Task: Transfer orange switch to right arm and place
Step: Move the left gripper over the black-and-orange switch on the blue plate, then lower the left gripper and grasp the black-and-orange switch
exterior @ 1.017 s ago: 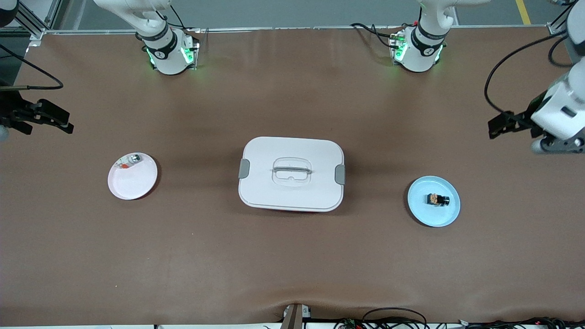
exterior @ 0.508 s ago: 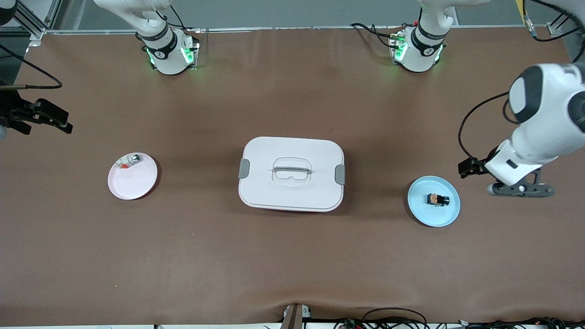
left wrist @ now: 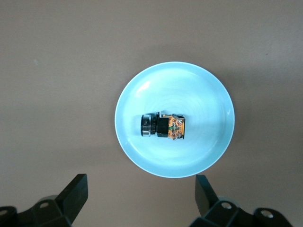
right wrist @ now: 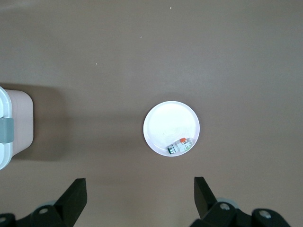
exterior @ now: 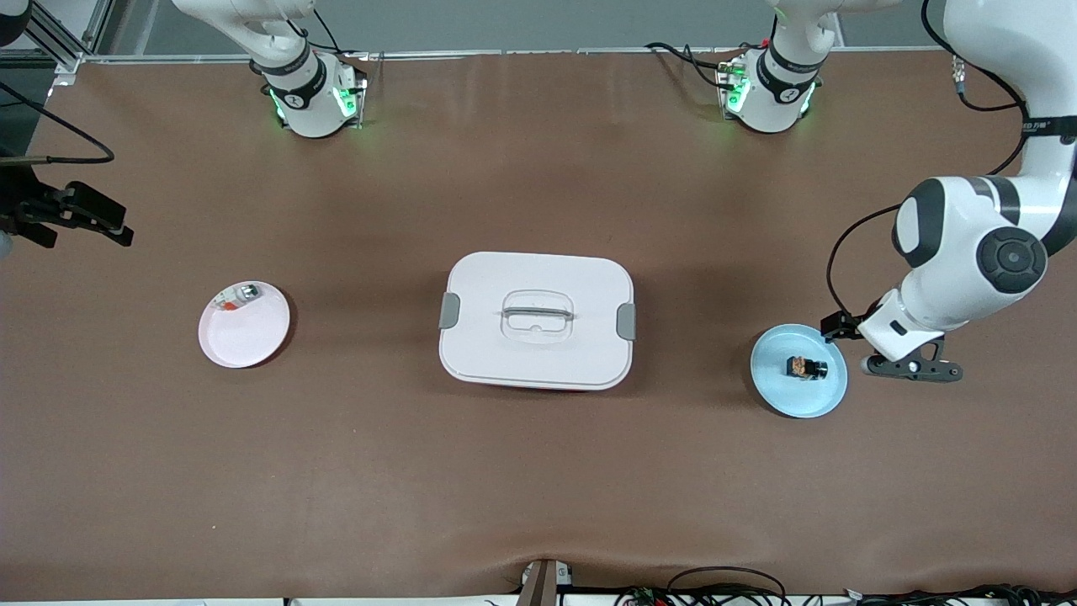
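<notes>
I have the left gripper (left wrist: 138, 201) spread wide and hanging over the table just beside the blue plate (exterior: 778, 396), at the left arm's end, and nothing is in it. The orange switch (exterior: 806, 368) lies on its side near the middle of that plate, black body with the orange part at one end. To pick it well I judge I need to bring the fingers (left wrist: 75, 191) over the plate's centre, line them up across the short width of the switch and come straight down so the pads close on the flat sides, not the round black end, which looks likely to slip. The plate's shallow rim could catch a fingertip if I come in low from the side. The right gripper (right wrist: 138, 201) is also spread and empty; that arm waits high over its own end, looking down on the white plate (exterior: 252, 341), which has a small silver-and-red part (exterior: 238, 295) near its rim, though I cannot make out quite what it is. The big white lidded box (exterior: 537, 320) sits between the two plates, right where a handover would pass, so I'd carry the switch well above it.
</notes>
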Controlling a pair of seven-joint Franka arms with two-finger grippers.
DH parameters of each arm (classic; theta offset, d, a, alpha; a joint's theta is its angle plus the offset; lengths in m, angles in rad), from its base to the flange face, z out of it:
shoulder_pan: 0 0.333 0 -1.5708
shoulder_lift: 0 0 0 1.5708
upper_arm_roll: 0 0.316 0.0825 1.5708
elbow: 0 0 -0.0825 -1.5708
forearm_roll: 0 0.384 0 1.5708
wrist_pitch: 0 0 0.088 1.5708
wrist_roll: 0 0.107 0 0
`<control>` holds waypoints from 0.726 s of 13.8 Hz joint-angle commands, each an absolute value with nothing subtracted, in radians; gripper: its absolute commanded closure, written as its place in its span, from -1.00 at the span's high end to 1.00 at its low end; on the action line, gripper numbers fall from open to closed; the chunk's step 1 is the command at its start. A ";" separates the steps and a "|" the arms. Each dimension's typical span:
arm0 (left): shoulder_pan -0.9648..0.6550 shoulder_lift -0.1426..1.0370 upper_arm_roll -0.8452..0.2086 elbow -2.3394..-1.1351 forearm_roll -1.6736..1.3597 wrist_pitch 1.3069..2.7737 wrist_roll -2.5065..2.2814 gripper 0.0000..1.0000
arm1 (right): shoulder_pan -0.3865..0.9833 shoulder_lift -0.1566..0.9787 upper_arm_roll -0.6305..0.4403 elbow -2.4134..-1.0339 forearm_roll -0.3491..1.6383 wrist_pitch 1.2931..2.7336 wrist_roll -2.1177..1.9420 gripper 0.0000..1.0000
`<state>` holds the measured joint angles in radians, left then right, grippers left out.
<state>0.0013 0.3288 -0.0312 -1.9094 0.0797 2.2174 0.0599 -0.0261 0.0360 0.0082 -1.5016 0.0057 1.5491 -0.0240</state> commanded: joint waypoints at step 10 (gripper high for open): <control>-0.006 0.512 -0.035 -1.908 0.098 2.418 0.067 1.00 | -0.035 0.058 0.015 -1.474 -0.009 1.540 -0.032 1.00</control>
